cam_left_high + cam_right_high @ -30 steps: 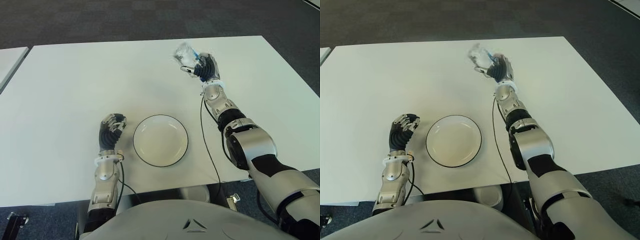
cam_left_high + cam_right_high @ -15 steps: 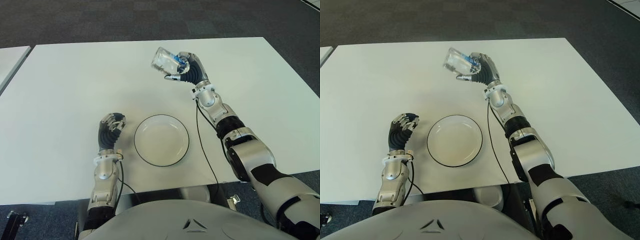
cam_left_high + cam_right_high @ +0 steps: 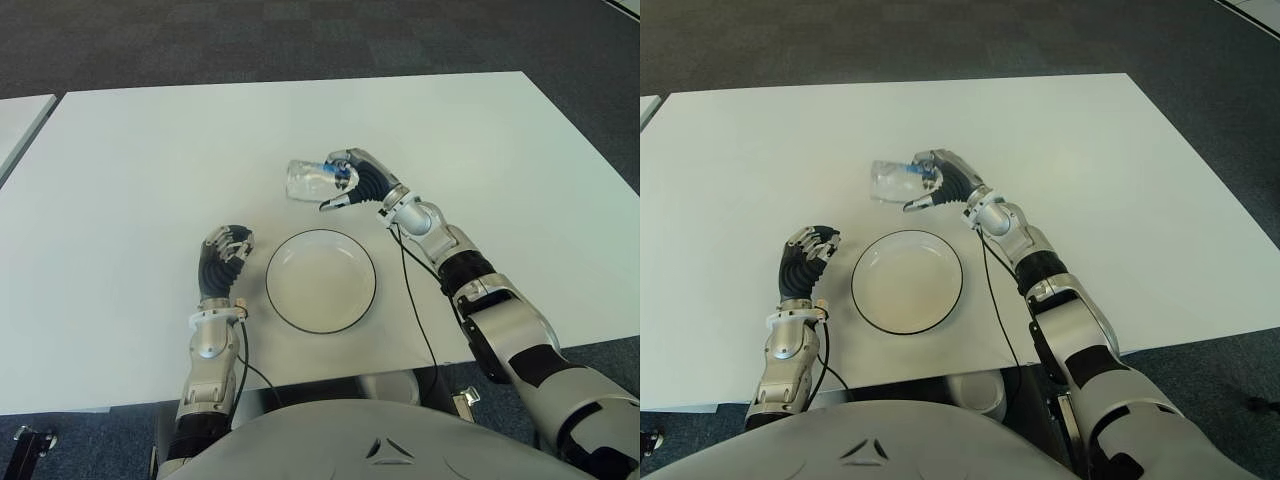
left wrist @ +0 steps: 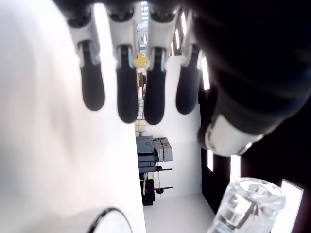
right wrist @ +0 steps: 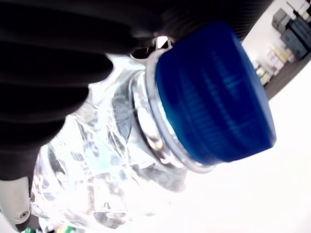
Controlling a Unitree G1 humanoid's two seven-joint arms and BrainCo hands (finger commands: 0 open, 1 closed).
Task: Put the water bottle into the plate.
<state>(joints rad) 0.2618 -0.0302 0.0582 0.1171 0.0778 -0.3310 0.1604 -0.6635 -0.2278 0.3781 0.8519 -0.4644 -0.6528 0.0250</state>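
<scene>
On the white tabletop (image 3: 130, 170), which fills most of both eye views, a round white plate (image 3: 321, 280) with a dark rim lies near the front edge. The tabletop stands on a dark carpet floor (image 3: 300, 40), seen beyond its far edge.

The right arm reaches from the right side toward the middle of the tabletop. The right hand (image 3: 352, 178) is above the surface, just behind the plate and a little to its right. Its fingers (image 5: 48, 63) are closed around the bottle (image 3: 311, 180), near the neck. The bottle is clear plastic and is tilted almost on its side, with its bottom pointing to the robot's left. It is held in the air behind the far rim of the plate, not inside it. In the right wrist view the blue cap (image 5: 214, 92) shows close to the dark fingers.

The left hand (image 3: 225, 256) shows just beside the plate, on its left side. Its fingers (image 4: 129, 92) are curled and hold nothing.
</scene>
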